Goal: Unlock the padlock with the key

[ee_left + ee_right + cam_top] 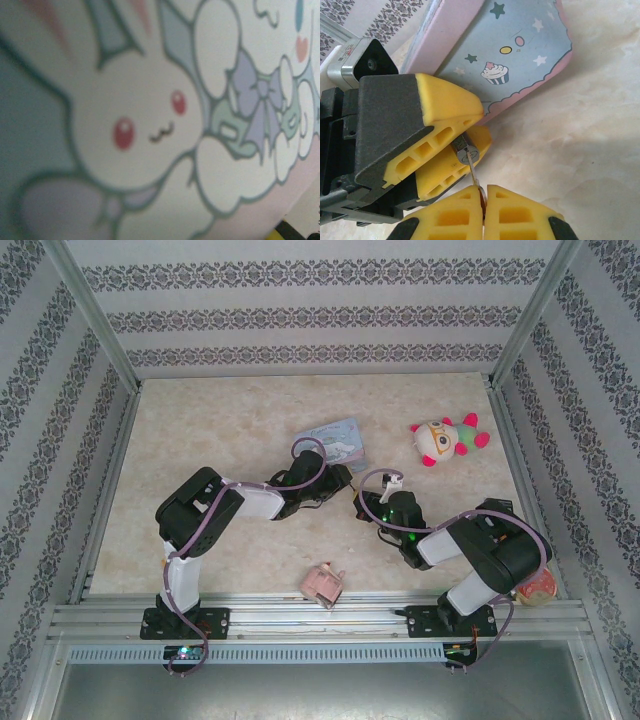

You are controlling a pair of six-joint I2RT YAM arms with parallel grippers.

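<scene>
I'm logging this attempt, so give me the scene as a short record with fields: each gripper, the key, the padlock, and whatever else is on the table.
left gripper: closed on the padlock, close to the tin
right gripper: shut on the key
key: thin blade reaching the padlock's silvery end; inserted or not, cannot tell
tin: light blue and pink, cartoon print, on the table
other items: plush toy, pink block

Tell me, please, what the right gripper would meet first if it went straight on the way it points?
Probably the padlock held in the left gripper: the key, pinched by the right gripper, points at it, apparently touching.
</scene>
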